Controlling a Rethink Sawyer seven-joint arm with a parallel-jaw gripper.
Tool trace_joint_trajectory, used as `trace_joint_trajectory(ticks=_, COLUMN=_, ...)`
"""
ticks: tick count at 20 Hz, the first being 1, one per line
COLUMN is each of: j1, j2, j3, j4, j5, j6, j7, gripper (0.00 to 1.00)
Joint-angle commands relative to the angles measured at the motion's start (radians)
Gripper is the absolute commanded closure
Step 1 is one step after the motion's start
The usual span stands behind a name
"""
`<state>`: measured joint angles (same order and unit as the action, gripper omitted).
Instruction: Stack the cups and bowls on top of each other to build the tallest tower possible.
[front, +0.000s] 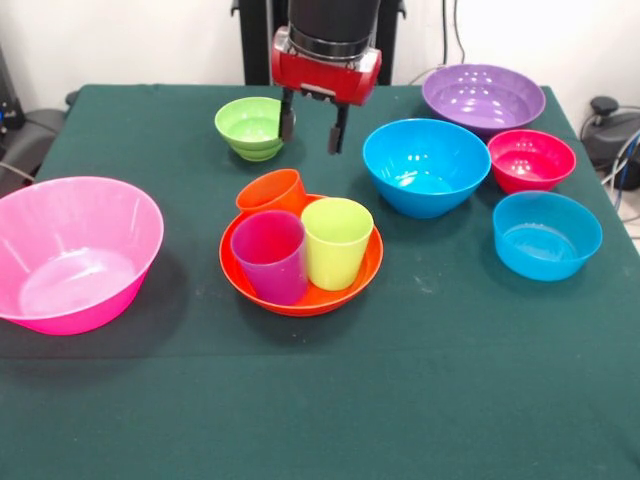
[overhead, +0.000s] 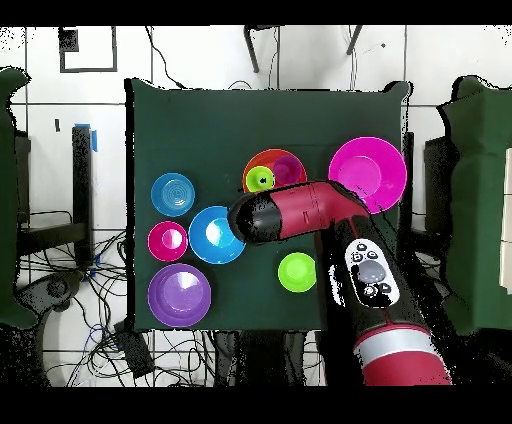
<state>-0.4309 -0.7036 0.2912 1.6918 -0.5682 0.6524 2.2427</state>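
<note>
Three cups are in the big orange bowl (front: 300, 290) at the table's middle: lime green (front: 337, 242) and purple upright, orange leaning. My gripper (front: 312, 128) hangs open and empty above the table just behind them, beside the small green bowl (front: 251, 127). The big blue bowl (front: 426, 166), big purple bowl (front: 484, 98), small red bowl (front: 531, 160), small light blue bowl (front: 546, 234) and big pink bowl (front: 75, 252) stand apart. In the overhead view the arm (overhead: 300, 210) hides the orange cup; the orange bowl (overhead: 262, 160) shows. No tower stands.
The green table (front: 320, 400) has open cloth along its front. Cables and dark gear lie off the table's left and right edges. The robot's pedestal stands behind the far edge.
</note>
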Motion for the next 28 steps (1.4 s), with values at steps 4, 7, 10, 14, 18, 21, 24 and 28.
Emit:
trace_joint_trajectory(ticks=4, j1=-0.027, j2=0.147, j3=0.11, j4=-0.085, j5=-0.139, j6=-0.062, j7=-0.251, gripper=0.0)
trace_joint_trajectory(ticks=7, j1=-0.031, j2=0.155, j3=0.119, j4=-0.084, j5=-0.155, j6=-0.073, j7=-0.244, gripper=0.0)
trace_joint_trajectory(ticks=10, j1=-0.04, j2=0.171, j3=0.133, j4=-0.09, j5=-0.173, j6=-0.084, j7=-0.246, gripper=0.0)
trace_joint_trajectory(ticks=14, j1=-0.038, j2=0.182, j3=0.122, j4=-0.112, j5=-0.219, j6=-0.101, j7=-0.238, gripper=0.0)
trace_joint_trajectory(ticks=18, j1=-0.019, j2=0.143, j3=0.093, j4=-0.127, j5=-0.259, j6=-0.084, j7=-0.224, gripper=0.0)
trace_joint_trajectory(ticks=21, j1=-0.016, j2=0.122, j3=0.095, j4=-0.124, j5=-0.265, j6=-0.064, j7=-0.221, gripper=0.0)
trace_joint_trajectory(ticks=24, j1=-0.014, j2=0.123, j3=0.101, j4=-0.124, j5=-0.266, j6=-0.059, j7=-0.211, gripper=0.0)
trace_joint_trajectory(ticks=28, j1=-0.03, j2=0.124, j3=0.121, j4=-0.115, j5=-0.251, j6=-0.047, j7=-0.227, gripper=0.0)
